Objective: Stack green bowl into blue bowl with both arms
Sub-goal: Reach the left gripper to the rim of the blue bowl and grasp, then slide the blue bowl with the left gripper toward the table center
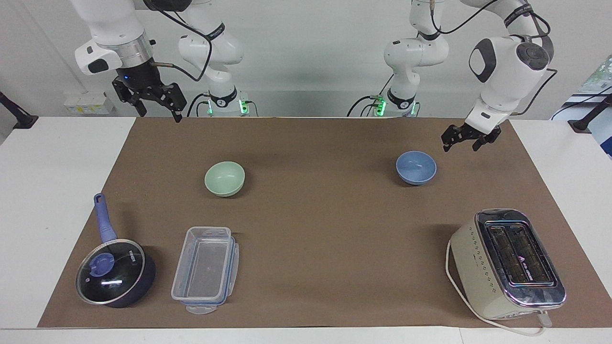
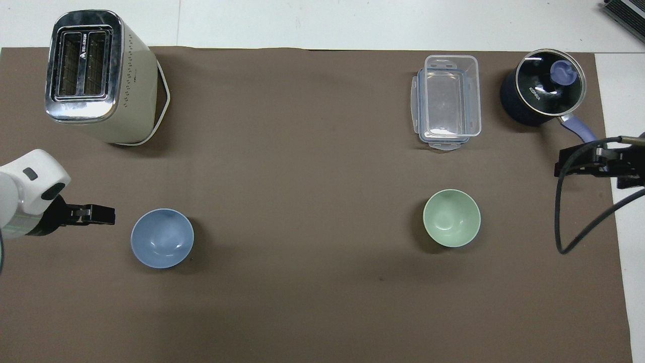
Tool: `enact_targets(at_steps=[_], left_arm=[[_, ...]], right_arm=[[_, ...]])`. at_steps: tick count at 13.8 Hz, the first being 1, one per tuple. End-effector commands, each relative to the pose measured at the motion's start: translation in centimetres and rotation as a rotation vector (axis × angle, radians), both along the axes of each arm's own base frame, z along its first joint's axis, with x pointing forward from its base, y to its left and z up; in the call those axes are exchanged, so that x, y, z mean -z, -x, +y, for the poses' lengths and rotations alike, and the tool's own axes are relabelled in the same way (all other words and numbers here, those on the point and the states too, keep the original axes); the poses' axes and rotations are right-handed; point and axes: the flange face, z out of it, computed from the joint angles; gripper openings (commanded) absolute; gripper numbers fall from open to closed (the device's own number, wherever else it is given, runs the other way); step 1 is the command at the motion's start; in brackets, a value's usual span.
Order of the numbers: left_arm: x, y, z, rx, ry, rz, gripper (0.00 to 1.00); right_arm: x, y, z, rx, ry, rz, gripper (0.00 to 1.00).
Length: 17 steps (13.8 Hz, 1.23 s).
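Facing view only: both arm bases.

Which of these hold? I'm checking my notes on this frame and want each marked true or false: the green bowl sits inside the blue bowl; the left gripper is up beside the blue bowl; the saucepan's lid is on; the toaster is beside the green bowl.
1. False: the green bowl and the blue bowl stand apart on the mat.
2. True: the left gripper hangs open, touching nothing.
3. True: the saucepan has its glass lid on.
4. False: the toaster stands at the left arm's end, by the blue bowl.
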Motion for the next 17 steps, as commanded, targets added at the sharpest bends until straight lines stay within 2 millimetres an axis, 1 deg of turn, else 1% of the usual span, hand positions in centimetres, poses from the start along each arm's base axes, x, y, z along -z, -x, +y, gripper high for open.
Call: enact_targets(at_steps=[1, 2, 5, 8, 9, 11, 14, 15, 16, 17], left_arm=[[2.9, 2.3, -0.2, -0.022, 0.030, -0.035, 1.00], [3.9, 2.7, -0.3, -0.023, 0.034, -0.029, 1.00], [6.0, 3.6, -0.6, -0.050, 0.081, -0.012, 1.00], [9.1, 4.8, -1.3, -0.010, 0.078, -0.010, 1.00], [9.9, 5.1, -1.2, -0.014, 0.077, -0.021, 1.00], [11.2, 5.2, -1.8, -0.002, 0.075, -0.017, 1.00], [13.0, 5.2, -1.9, -0.019, 0.084, -0.032, 1.00], [13.3, 5.2, -1.9, -0.021, 0.086, -0.026, 1.00], [13.4, 5.2, -1.8, -0.025, 0.086, -0.023, 0.78], [13.4, 5.2, -1.8, -0.024, 0.086, -0.021, 0.42]], right_arm=[[-0.3, 0.1, -0.4, -0.012, -0.021, 0.006, 1.00], [-0.3, 0.1, -0.4, -0.012, -0.021, 0.006, 1.00], [-0.3, 0.1, -0.4, -0.012, -0.021, 0.006, 1.00], [-0.3, 0.1, -0.4, -0.011, -0.021, 0.006, 1.00], [-0.3, 0.1, -0.4, -0.012, -0.021, 0.006, 1.00], [-0.3, 0.1, -0.4, -0.011, -0.021, 0.006, 1.00], [-0.3, 0.1, -0.4, -0.012, -0.021, 0.006, 1.00], [-0.3, 0.1, -0.4, -0.009, -0.021, 0.009, 1.00], [-0.2, 0.1, -0.5, -0.009, -0.021, 0.010, 1.00], [-0.2, 0.0, -0.5, -0.009, -0.021, 0.009, 1.00]])
